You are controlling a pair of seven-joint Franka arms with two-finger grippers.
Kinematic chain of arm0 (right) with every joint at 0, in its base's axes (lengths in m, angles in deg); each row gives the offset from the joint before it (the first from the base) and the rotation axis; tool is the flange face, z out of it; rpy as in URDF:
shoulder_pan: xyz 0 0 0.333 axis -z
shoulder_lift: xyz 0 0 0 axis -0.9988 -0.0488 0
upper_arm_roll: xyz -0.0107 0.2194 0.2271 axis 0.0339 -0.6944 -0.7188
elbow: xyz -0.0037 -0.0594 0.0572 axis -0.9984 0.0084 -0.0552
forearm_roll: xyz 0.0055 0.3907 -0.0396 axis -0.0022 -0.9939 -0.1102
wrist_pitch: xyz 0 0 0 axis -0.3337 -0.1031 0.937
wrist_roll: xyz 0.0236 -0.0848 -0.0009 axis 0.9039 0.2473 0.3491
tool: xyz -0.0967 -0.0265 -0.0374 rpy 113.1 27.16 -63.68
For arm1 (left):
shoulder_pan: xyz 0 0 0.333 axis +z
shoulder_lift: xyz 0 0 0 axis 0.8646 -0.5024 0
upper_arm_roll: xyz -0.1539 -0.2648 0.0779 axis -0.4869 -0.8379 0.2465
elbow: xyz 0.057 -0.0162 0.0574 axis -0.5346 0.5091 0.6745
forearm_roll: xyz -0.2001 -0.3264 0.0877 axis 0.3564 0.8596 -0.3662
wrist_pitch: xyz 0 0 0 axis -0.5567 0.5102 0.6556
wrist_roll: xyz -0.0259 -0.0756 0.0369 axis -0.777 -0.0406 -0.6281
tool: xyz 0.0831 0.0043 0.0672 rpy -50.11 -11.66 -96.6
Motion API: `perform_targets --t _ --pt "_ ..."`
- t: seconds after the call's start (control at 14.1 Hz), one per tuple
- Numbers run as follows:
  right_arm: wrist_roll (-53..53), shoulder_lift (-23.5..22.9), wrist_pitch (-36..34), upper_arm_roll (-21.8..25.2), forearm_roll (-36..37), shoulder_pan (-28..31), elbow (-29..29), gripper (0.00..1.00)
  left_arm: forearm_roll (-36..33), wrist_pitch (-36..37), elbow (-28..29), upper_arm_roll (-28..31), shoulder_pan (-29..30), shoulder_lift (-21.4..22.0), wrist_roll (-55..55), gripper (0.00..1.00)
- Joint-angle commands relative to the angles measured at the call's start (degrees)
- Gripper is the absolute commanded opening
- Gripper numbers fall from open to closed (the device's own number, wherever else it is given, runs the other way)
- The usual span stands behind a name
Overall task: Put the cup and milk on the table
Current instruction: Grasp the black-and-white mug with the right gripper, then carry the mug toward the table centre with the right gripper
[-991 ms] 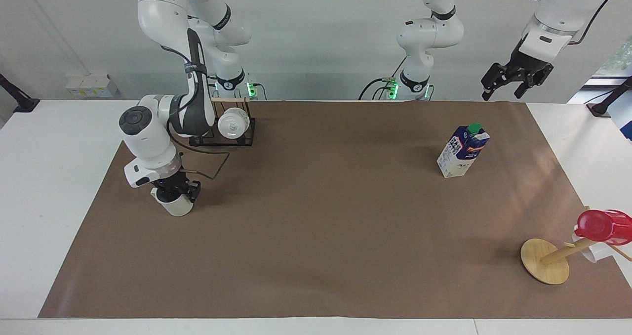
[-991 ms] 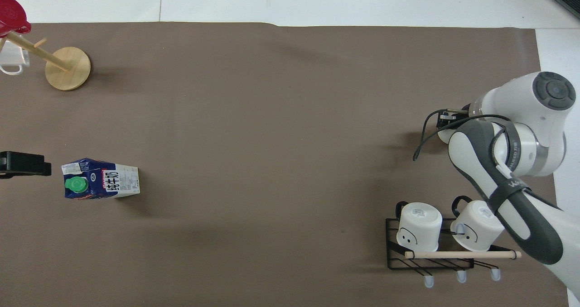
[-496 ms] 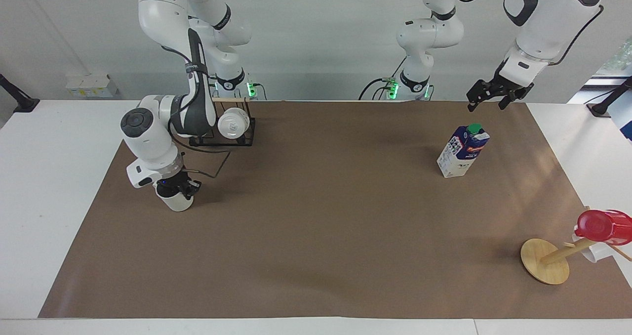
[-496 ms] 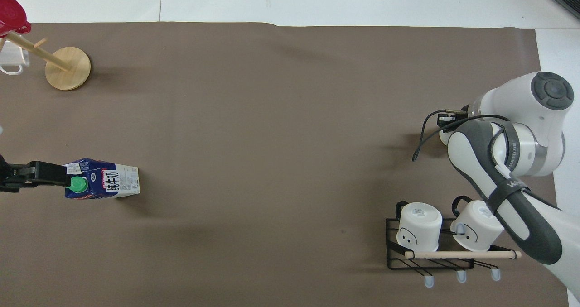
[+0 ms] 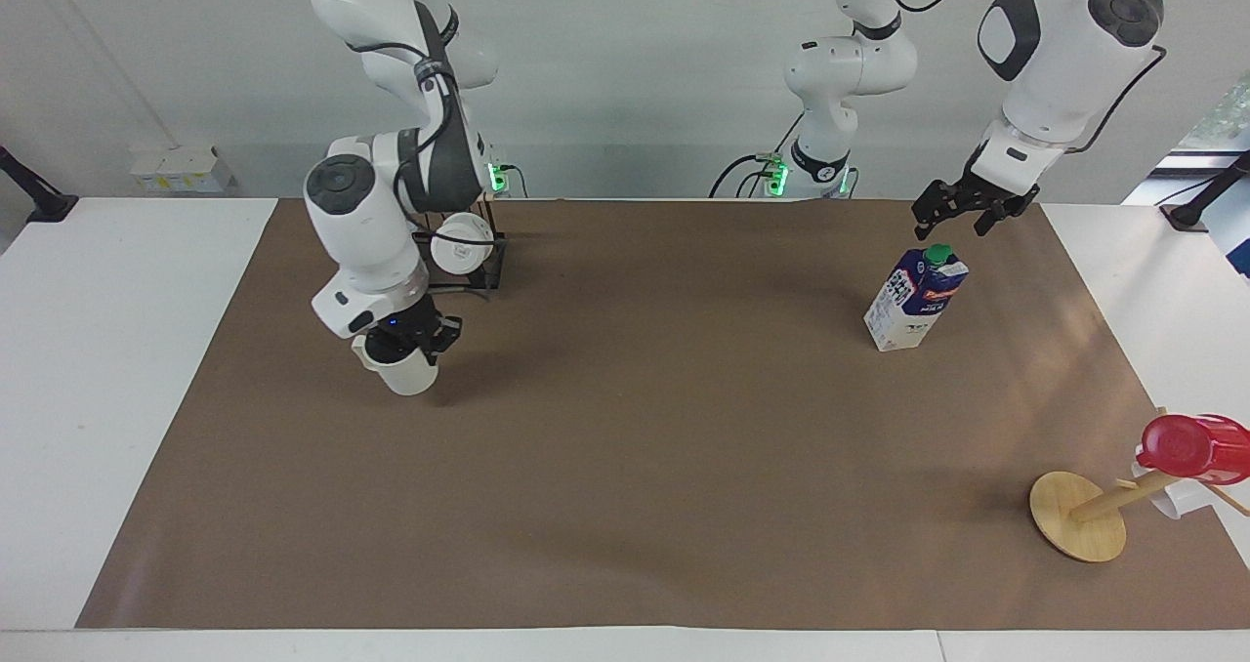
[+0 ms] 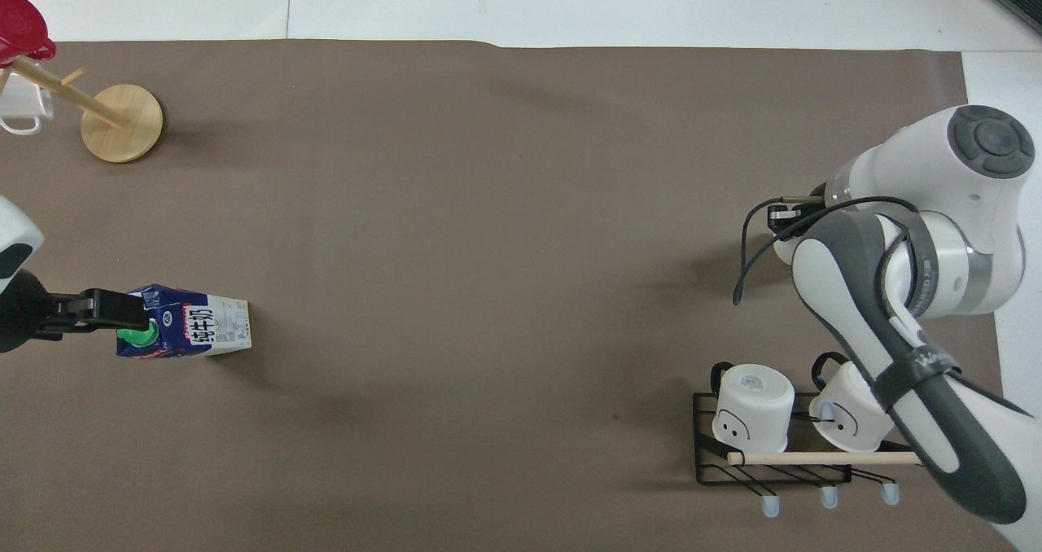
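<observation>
Right gripper [image 5: 410,342], clamped on the cream-white cylindrical cup [image 5: 402,373], holds it just above the brown paper mat [image 5: 645,447] near the black wire rack [image 5: 467,269]. Left gripper [image 5: 962,215], fingers spread, hangs over the upright blue-and-white milk carton [image 5: 913,301].

— Where can your hand pass?
— Over the wide bare middle of the brown paper mat [image 5: 635,447] on the counter.
— What blocks you?
— The black wire rack of white mugs [image 6: 765,438], the tall blue-and-white milk carton [image 5: 913,301], and the round-based wooden peg stand [image 5: 1079,516].
</observation>
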State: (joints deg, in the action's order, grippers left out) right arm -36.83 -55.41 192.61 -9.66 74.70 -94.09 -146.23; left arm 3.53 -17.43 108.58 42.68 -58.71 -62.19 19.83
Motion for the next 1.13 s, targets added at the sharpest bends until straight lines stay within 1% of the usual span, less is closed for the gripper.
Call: perform_targets --t 0.0,0.07,0.21,0.35,0.42,0.57,0.64,0.71,0.78,0.85,1.06 --pt "-3.34 -0.76 -0.77 0.0 -1.08 -6.18 2.97 0.0 -0.37 -2.82 3.52 0.29 -0.42 2.1 -0.89 1.0" --pt "-4.23 -0.85 -0.77 -0.26 -1.6 -8.12 3.25 0.0 -0.37 -3.86 4.74 0.29 -0.42 2.36 -0.98 1.0" --pt "-6.16 -0.41 -0.77 -2.45 -3.27 -12.17 4.03 0.0 -0.37 -6.24 6.24 0.29 -0.42 2.28 -2.47 1.0" --pt "-9.32 -0.84 -0.07 -4.47 -3.36 -15.68 5.35 0.0 -0.37 -6.77 7.04 0.29 -0.42 2.54 -4.48 1.0" --pt "-14.03 -1.63 0.46 -4.83 -2.84 -18.92 5.53 0.0 -0.37 -6.69 7.13 0.29 -0.16 2.63 -5.98 1.0" --pt "-30.35 -4.7 2.3 -4.74 -1.96 -24.99 6.67 0.0 -0.37 -6.77 7.39 0.29 -0.16 2.63 -6.26 1.0" --pt "-34.87 -6.2 2.92 -4.74 -0.04 -26.76 7.37 0.0 -0.37 -7.21 8.61 0.29 -0.33 2.37 -6.26 1.0" --pt "-37.52 -7.34 3.01 -4.83 2.33 -28.43 7.47 0.0 -0.37 -8.87 10.19 0.29 -0.42 2.36 -6.26 1.0" --pt "-38.42 -8.57 3.71 -4.83 3.05 -30.27 7.47 0.0 -0.37 -10.62 11.07 0.29 -0.51 2.54 -6.26 1.0" --pt "-39.21 -9.19 5.37 -4.75 2.18 -31.51 7.38 0.0 -0.37 -11.25 11.08 0.29 -0.51 2.28 -6.26 1.0" --pt "-43.15 -9.29 5.91 -4.83 1.91 -31.52 6.5 0.0 -0.37 -12.04 11.08 0.29 -0.42 2.28 -6.34 1.0"
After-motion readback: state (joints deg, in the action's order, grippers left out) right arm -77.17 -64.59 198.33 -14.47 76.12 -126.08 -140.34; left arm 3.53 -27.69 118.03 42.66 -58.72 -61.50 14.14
